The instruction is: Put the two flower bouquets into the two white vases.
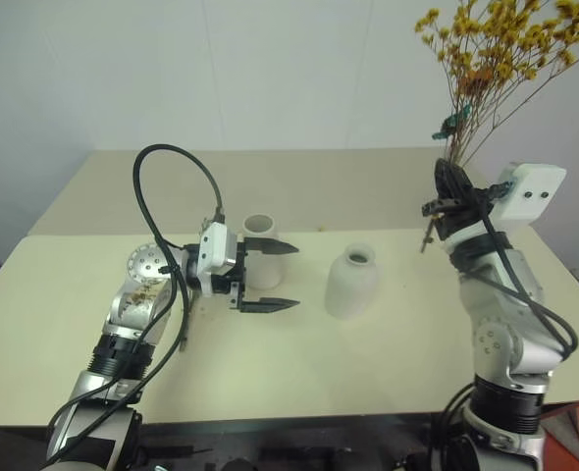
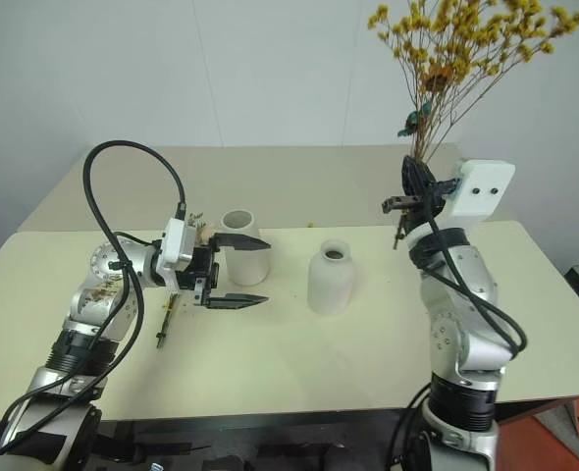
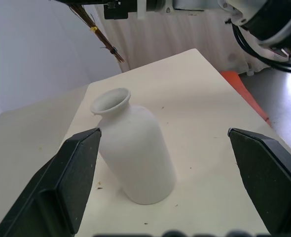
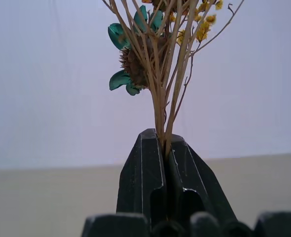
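Two white vases are seen on the cream table (image 1: 388, 353) in the head views: the tall vase (image 1: 262, 251) stands upright behind the left gripper (image 1: 282, 276), and the squat vase (image 1: 352, 283) stands just to its right, nearer the table's middle. The left arm is bent across the table with its gripper pointed level toward the right — its two black fingers are spread wide with nothing between them, one fingertip lying in front of the tall vase. The right arm is raised at the right side of the table, its gripper (image 1: 441, 183) tilted upward and clamped on the stems of the yellow bouquet (image 1: 496, 54), whose bushy head is lifted high against the wall. Bare tabletop lies between the squat vase and the right arm. In the right eye view a thin sprig (image 2: 168, 319) lies flat on the table beside the left forearm, well back from the near edge.

In the left wrist view the squat vase (image 3: 135, 153) is framed between the parted fingers (image 3: 66, 180) — touched by neither — with the table's far corner and open surface beyond it.

In the right wrist view the fingers (image 4: 148, 173) are pressed together around the stems (image 4: 163, 106), a teal-leaved brown flower head sitting among them above the grip.
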`<move>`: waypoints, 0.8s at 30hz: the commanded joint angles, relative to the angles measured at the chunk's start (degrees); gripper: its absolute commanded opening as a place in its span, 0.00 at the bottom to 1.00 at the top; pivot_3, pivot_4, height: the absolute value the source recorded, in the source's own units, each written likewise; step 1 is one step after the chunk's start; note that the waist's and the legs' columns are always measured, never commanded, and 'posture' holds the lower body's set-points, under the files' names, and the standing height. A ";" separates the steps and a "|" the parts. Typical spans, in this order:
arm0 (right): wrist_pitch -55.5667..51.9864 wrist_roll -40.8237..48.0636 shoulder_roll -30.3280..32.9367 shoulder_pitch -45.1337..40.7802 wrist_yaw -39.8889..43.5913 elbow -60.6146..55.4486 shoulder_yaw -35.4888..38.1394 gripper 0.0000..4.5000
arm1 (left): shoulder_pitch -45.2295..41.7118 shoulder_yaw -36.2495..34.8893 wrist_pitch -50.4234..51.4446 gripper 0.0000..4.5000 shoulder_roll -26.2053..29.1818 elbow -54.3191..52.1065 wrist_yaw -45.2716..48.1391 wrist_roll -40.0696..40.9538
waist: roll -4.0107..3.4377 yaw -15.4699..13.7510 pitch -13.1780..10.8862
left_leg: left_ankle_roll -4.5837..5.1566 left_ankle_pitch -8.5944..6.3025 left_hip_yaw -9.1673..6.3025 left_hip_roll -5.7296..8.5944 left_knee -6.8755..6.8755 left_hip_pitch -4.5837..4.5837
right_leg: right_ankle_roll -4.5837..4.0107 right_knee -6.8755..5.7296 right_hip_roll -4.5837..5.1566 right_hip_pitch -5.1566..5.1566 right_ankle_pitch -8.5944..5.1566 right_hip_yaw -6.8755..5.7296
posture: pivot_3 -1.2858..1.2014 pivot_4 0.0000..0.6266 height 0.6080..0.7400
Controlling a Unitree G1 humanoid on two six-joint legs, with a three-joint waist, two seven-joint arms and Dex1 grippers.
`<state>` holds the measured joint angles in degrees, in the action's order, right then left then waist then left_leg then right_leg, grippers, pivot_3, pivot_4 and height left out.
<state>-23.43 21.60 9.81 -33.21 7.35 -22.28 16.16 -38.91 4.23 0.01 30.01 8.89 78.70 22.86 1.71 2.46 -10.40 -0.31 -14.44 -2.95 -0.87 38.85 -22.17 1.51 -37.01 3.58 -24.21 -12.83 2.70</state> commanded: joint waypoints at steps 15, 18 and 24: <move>18.87 -1.83 -7.50 -0.22 5.16 10.58 -9.95 0.01 | 0.47 -0.91 1.62 1.00 0.24 -4.00 -3.72 0.52 | -0.03 0.05 -0.01 | 0.00 0.00 -0.01 -0.02 -0.04 0.05 | -0.04 -0.05 -0.02 -0.04 0.01 0.01 | 0.52 0.24 1.00; 19.70 -2.26 -7.45 1.05 5.19 10.82 -10.46 0.01 | 0.93 -1.03 1.91 1.00 0.54 -4.71 -3.90 0.62 | -0.04 0.05 -0.01 | 0.00 0.00 -0.01 -0.02 -0.04 0.05 | -0.05 -0.06 -0.03 -0.05 0.02 0.01 | 0.52 0.24 1.00; 19.62 -2.48 -7.26 4.71 5.50 9.36 -11.71 0.01 | 1.42 -1.09 2.32 1.00 1.00 -5.56 -4.05 0.85 | -0.04 0.04 -0.01 | 0.00 0.00 -0.01 -0.02 -0.05 0.05 | -0.05 -0.05 -0.02 -0.05 0.02 0.01 | 0.52 0.24 1.00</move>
<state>-5.37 19.15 2.63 -28.51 12.40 -10.26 4.84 -37.45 4.24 1.98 30.36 5.31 74.94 22.78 1.68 2.50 -10.41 -0.32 -14.44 -2.96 -0.89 38.81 -22.12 1.46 -37.06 3.55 -24.26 -12.82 2.72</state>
